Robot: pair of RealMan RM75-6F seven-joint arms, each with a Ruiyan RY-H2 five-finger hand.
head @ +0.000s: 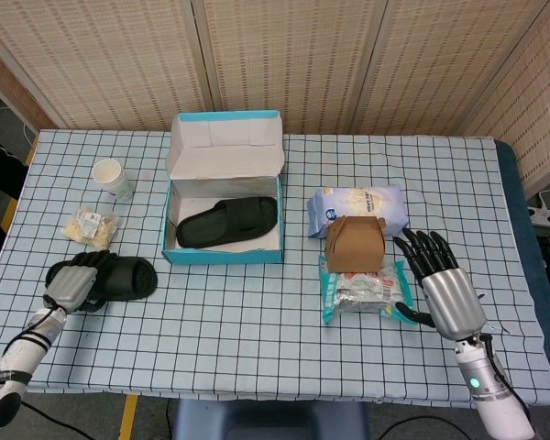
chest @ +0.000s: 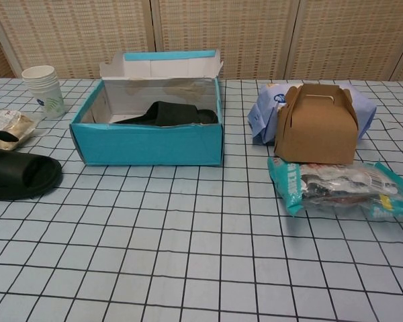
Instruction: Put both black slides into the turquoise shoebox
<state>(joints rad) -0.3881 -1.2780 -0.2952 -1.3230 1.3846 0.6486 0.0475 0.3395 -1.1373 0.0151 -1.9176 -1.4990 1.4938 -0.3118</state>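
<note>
no legible text anywhere

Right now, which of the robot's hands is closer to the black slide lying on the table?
Left. The left hand rests at the black slide's near end, apparently touching it; the right hand is across the table by the snack packet.
</note>
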